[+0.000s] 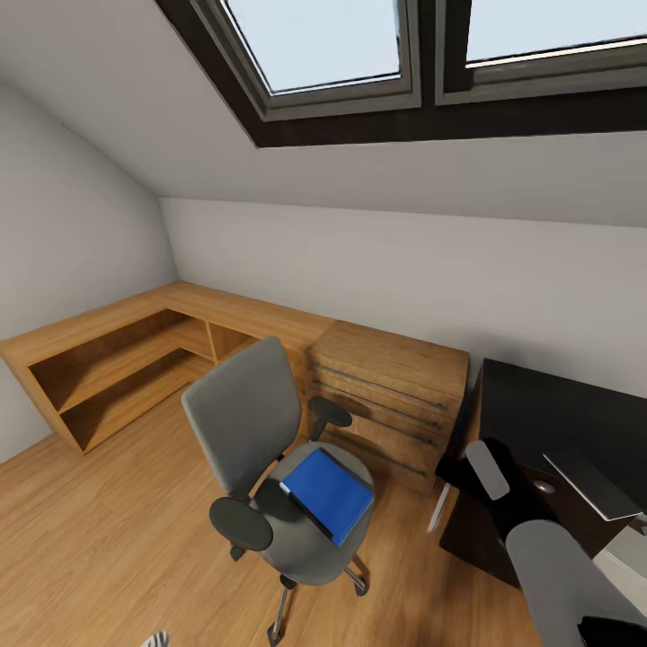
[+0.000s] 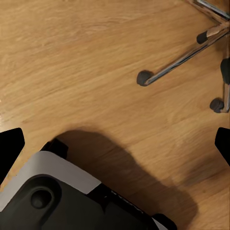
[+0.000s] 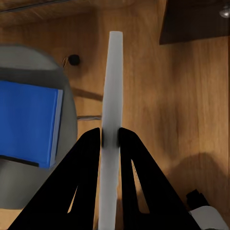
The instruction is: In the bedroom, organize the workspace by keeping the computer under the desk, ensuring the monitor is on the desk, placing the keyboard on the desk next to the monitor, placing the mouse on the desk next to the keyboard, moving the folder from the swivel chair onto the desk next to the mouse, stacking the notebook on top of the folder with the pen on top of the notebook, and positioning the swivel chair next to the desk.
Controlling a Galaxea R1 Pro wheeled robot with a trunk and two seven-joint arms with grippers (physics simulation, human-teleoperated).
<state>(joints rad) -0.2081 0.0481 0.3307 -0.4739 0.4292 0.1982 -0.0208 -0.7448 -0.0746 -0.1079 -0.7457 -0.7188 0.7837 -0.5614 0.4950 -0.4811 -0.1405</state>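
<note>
- Right wrist view: right jaws (image 3: 110, 138) are clamped on the keyboard (image 3: 114, 81), its long axis running straight out between the fingers.
- Head view: folder (image 1: 329, 493) lies flat on the chair (image 1: 261, 431) seat, left of the right arm; bench (image 1: 557, 422) at far right.
- We judge the right arm nearer the bench.
- Left wrist view: left jaws spread, gripping nothing, above the floor (image 2: 96, 72).
- Drawer chest (image 1: 386, 395): shut, contents unseen.
</note>
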